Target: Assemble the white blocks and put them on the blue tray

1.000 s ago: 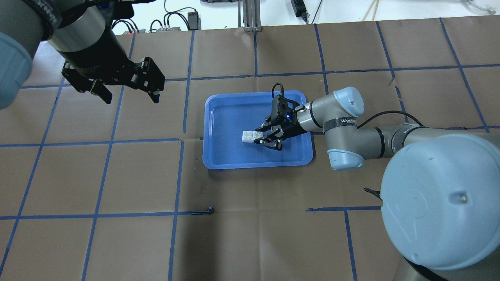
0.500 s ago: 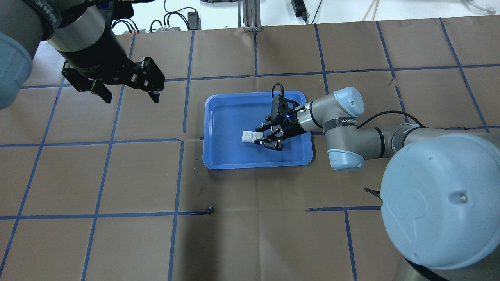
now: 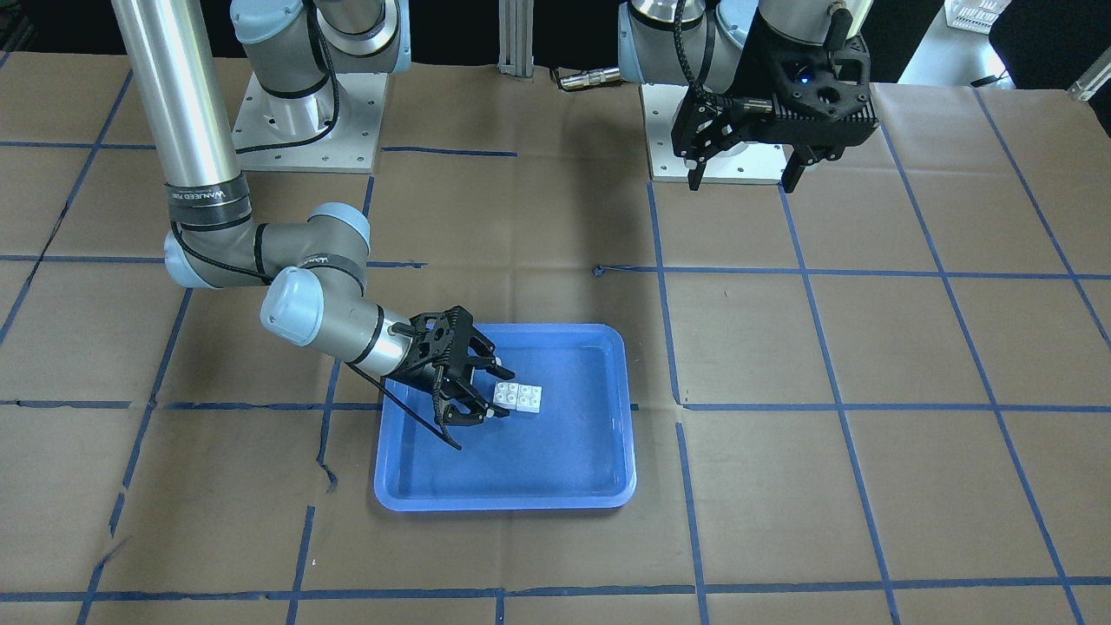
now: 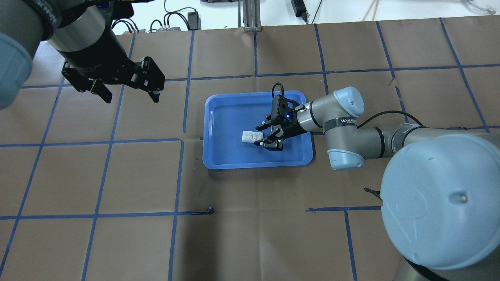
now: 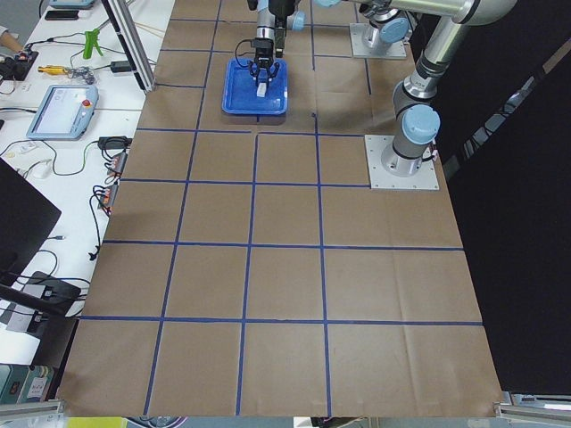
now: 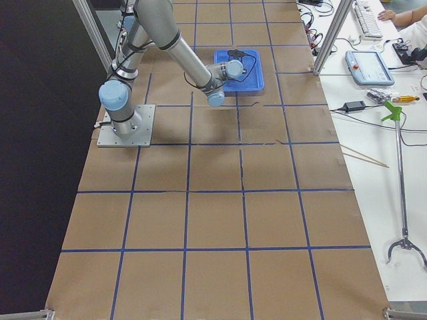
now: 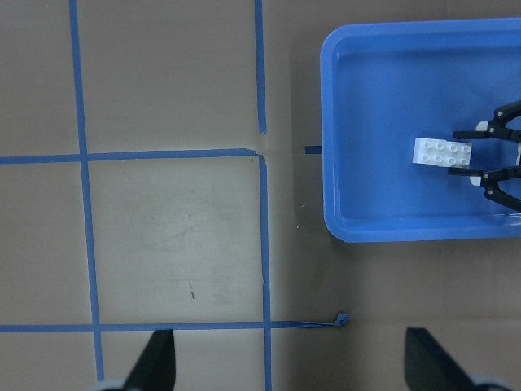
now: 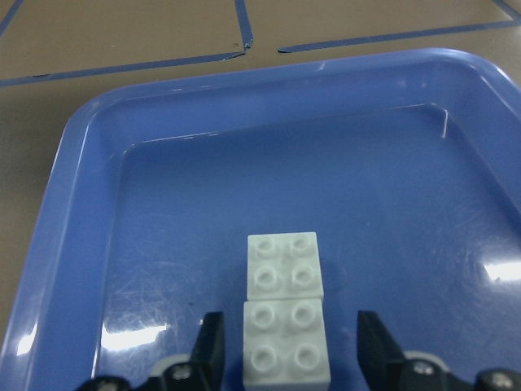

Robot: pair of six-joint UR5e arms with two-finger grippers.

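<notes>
The two white blocks (image 4: 251, 136) lie side by side, touching, studs up, on the floor of the blue tray (image 4: 228, 117). My right gripper (image 4: 257, 136) is low in the tray and open. Its fingers straddle the nearer block with a gap on each side. The right wrist view shows both blocks (image 8: 285, 322), only the nearer one between the fingers (image 8: 210, 352). They also show in the front view (image 3: 518, 397) with the right gripper (image 3: 491, 391), and in the left wrist view (image 7: 444, 151). My left gripper (image 4: 132, 98) is open and empty, raised over the table left of the tray.
The table is covered in brown paper with a blue tape grid (image 4: 183, 138). The tray's raised rim (image 3: 503, 502) surrounds the right gripper. A curled scrap of tape (image 4: 211, 210) lies in front of the tray. Cables and equipment sit beyond the table's far edge.
Almost nothing. My right gripper has shifted only very slightly at the blocks. The blocks and my left arm have not moved.
</notes>
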